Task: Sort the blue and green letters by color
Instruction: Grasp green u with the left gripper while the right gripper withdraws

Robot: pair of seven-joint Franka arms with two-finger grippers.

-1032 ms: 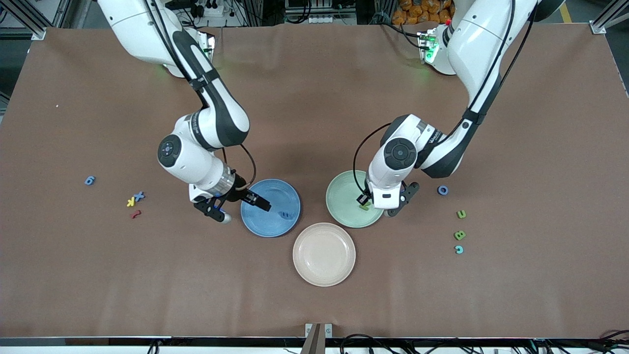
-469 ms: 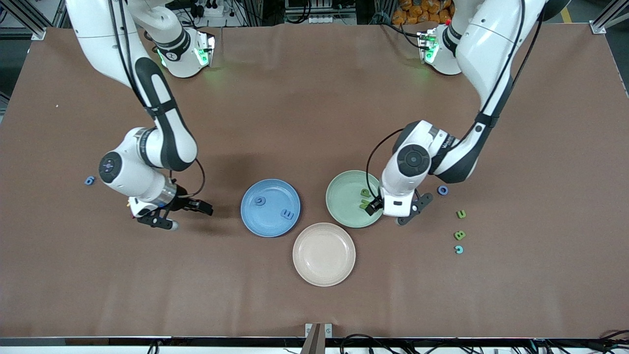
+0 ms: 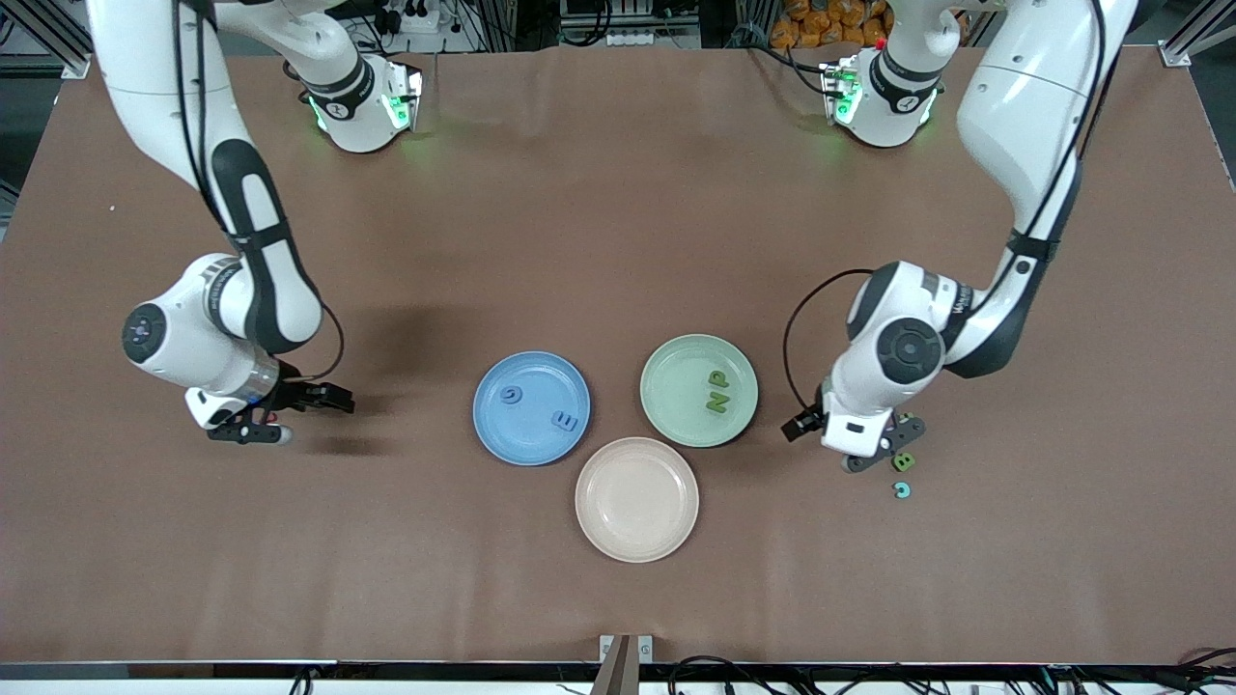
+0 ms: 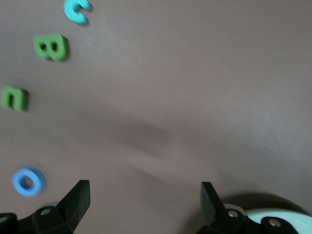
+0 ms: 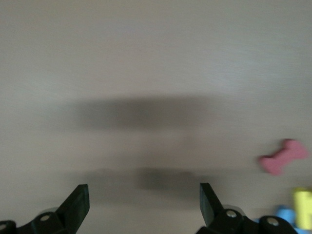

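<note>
The only writing to read is the shapes of the pieces themselves: on the round blue plate (image 3: 531,407) lie two flat blue letters (image 3: 512,395), one a curled G-like form and the other an E nearer the front camera, and on the round pale green plate (image 3: 699,390) lie two olive green letters (image 3: 716,389), an N and a P close together but not touching, the P behind the N. A round beige plate (image 3: 636,498) sits nearer the camera, between the two coloured plates, with nothing in it. Toward the left arm's end of the brown paper-covered bench (image 3: 618,579) more pieces lie loose: a green B (image 4: 50,47), a green piece like an n or U (image 4: 14,97), a blue ring-shaped O (image 4: 29,181) and a turquoise C (image 3: 902,490), all apart from one another. The left end effector (image 3: 874,446) hangs low over this cluster, its fingers (image 4: 77,201) spread wide and released, holding nothing. The right end effector (image 3: 280,415) hangs low over the bench toward the right arm's end, well apart from the blue plate, its fingers (image 5: 78,202) likewise spread and empty; its wrist view shows a small red squiggly piece (image 5: 283,157), a yellow piece (image 5: 303,205) and part of a blue piece (image 5: 286,215) lying close together on the bench.
</note>
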